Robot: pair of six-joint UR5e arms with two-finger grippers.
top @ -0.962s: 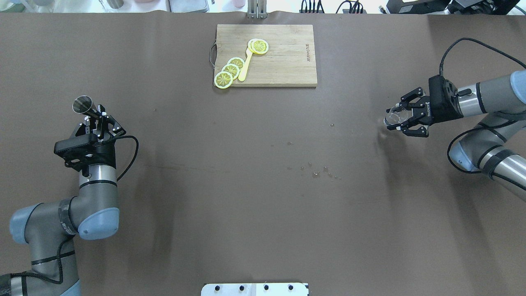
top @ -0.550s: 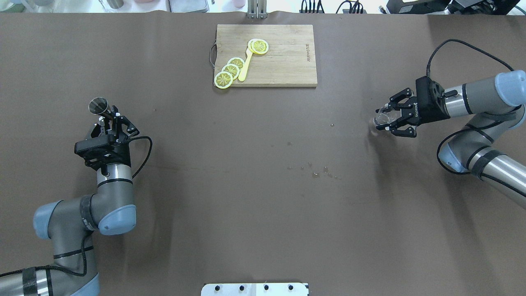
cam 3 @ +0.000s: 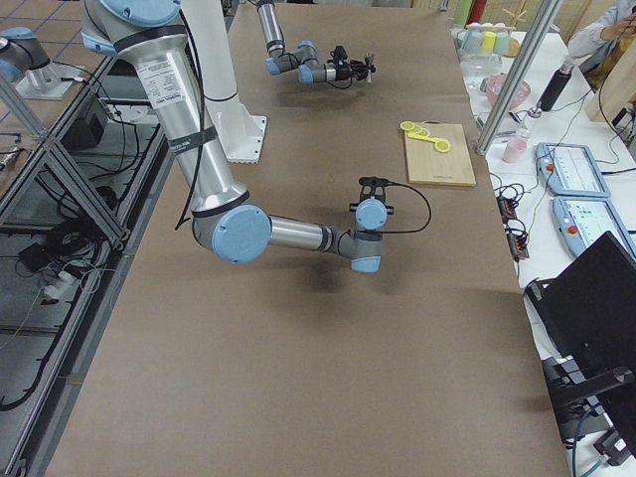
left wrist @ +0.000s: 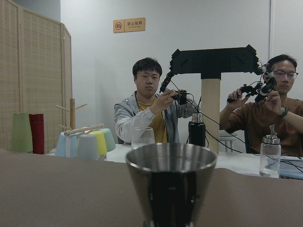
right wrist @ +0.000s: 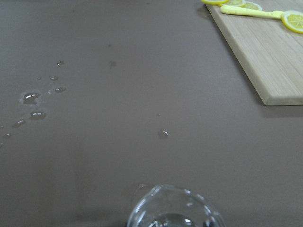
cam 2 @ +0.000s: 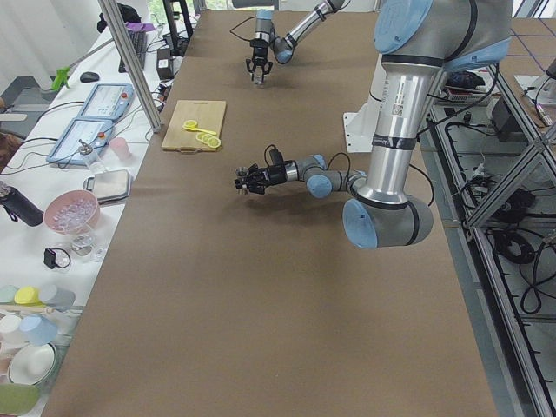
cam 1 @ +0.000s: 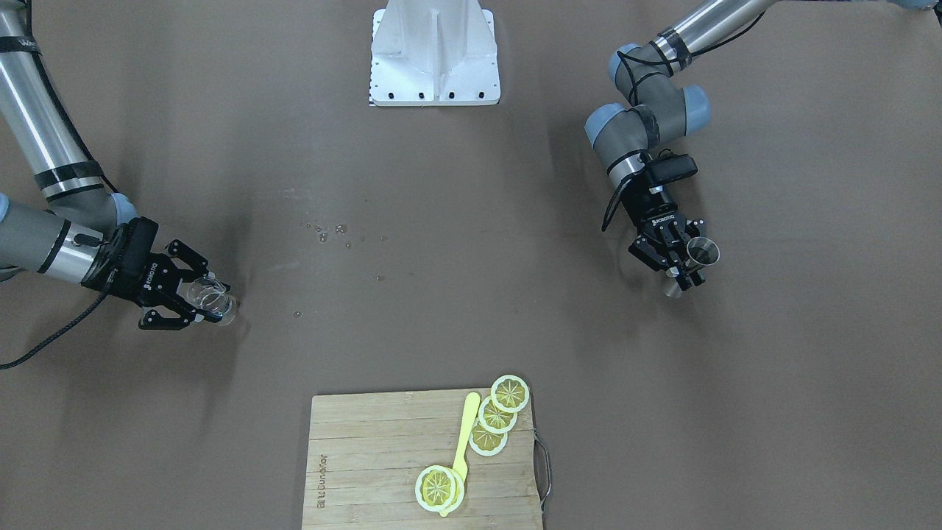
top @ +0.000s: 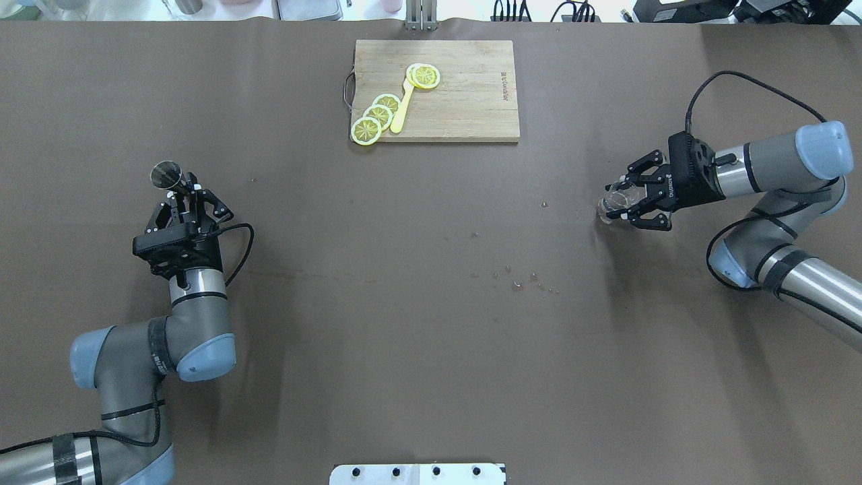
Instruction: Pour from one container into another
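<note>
In the overhead view both arms have edged inward. The left gripper [top: 180,194], clamped on the steel jigger [top: 165,174], now sits at mid-left, and the right gripper [top: 623,202], closed around the clear glass cup [top: 611,204], sits at mid-right. They are still well apart, so pouring looks some way off. The jigger stands upright, shiny, with its mouth up. The cup is transparent and its contents are hard to judge. Droplets [top: 518,283] dot the frame's centre.
</note>
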